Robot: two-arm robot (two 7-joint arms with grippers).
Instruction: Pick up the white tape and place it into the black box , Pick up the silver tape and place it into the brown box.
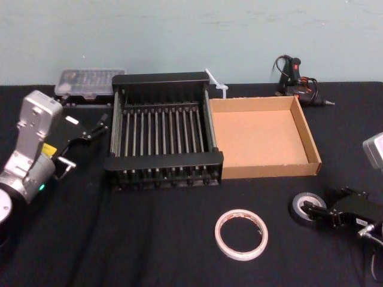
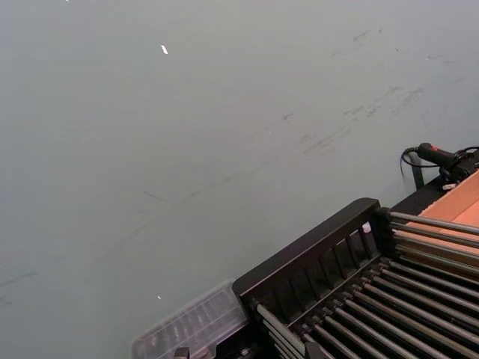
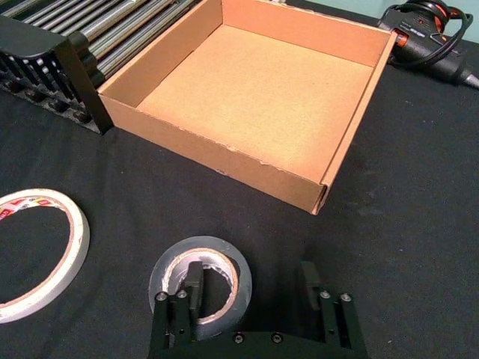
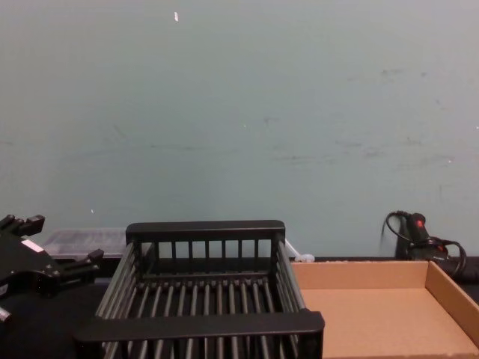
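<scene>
Two rolls of tape are counted on the one black-covered table (image 1: 149,239): one white tape (image 1: 241,234) and one silver tape (image 3: 200,278). There are two open containers: one black box (image 1: 163,161) with slatted sides and one brown box (image 1: 269,170) of cardboard. At the rear are three single items: one clear plastic case (image 1: 90,82), one corded black-and-red hand tool (image 1: 296,81), and one small white object (image 1: 216,84) whose kind cannot be made out. Two robot grippers complete the tally: one left gripper (image 1: 96,128) and one right gripper (image 3: 251,271). That makes nine things in all.
</scene>
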